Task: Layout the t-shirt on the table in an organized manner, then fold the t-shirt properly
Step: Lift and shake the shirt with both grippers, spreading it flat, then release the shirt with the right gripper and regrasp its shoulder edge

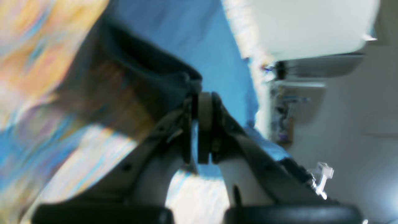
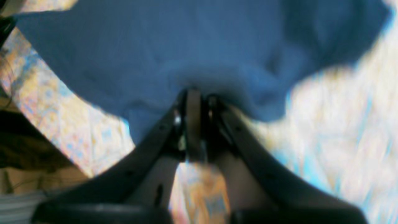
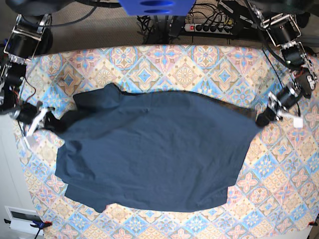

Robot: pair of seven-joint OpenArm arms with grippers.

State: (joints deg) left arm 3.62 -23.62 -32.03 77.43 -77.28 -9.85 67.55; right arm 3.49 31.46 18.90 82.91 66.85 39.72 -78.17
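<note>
T-shirt, one, between two clamped hands, on one table.

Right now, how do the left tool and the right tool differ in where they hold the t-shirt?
The left tool pinches a taut, pointed corner of the t-shirt on the base view's right; the right tool grips bunched, wrinkled cloth on that view's left. The left tool sits slightly nearer the table's far edge than the right tool. Both are shut on the shirt, stretching it between them.
</note>
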